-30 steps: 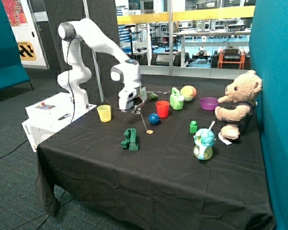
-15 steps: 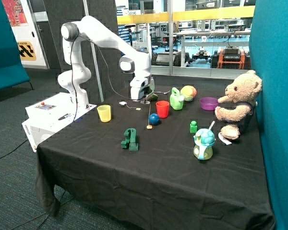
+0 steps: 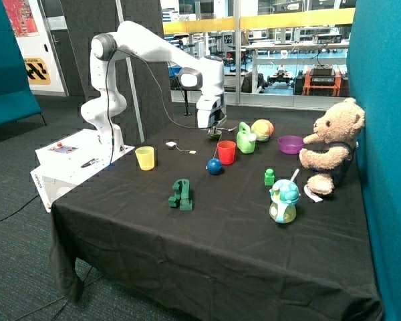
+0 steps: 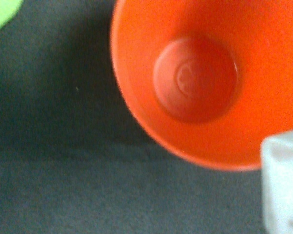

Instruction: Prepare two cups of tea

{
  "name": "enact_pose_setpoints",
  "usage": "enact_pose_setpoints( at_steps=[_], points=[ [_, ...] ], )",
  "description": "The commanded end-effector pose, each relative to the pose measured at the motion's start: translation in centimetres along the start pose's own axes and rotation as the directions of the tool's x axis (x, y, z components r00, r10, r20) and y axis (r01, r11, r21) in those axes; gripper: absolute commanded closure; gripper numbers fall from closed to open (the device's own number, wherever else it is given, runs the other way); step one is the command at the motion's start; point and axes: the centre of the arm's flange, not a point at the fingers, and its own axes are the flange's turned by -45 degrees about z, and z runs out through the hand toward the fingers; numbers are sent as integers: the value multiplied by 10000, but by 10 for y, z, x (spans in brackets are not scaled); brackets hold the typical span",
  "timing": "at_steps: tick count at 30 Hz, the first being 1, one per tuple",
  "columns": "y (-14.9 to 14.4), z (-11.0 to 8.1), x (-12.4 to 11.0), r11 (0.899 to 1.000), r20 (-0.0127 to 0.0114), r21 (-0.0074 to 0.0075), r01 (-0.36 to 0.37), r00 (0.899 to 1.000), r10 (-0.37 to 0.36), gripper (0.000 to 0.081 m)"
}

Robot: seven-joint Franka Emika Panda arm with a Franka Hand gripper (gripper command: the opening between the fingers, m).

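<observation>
The red cup (image 3: 226, 152) stands on the black table (image 3: 207, 247) next to the light-green watering can. My gripper (image 3: 214, 128) hangs just above the cup's far rim. The wrist view looks straight down into the red cup (image 4: 195, 78), which is empty inside. A white block (image 4: 283, 180) at that view's edge looks like the tea bag I hold. The yellow cup (image 3: 146, 158) stands apart near the robot's base. The second tea bag (image 3: 170, 144) lies on the cloth between the cups, with its string ending at an orange tag (image 3: 192, 152).
A blue ball (image 3: 215, 166) sits in front of the red cup and the watering can (image 3: 245, 138) beside it. A purple bowl (image 3: 291, 144), a teddy bear (image 3: 331, 147), a coloured ball (image 3: 262, 129), a green block (image 3: 181, 194) and a small toy (image 3: 283, 200) stand around.
My gripper has risen from beside the yellow cup and moved across to above the red cup. The dangling string and tag went with it and left the cloth.
</observation>
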Motion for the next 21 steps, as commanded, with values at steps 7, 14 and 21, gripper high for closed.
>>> enact_pose_setpoints(
  at_steps=[7, 14, 21],
  points=[
    [-4, -26, 25, 10000, 26, -25, -46, 10000, 46, 808],
    [4, -21, 20, 9998, 26, -26, -176, 9998, 176, 808],
    [11, -11, 14, 9996, 26, -26, -269, 9996, 269, 808]
  ],
)
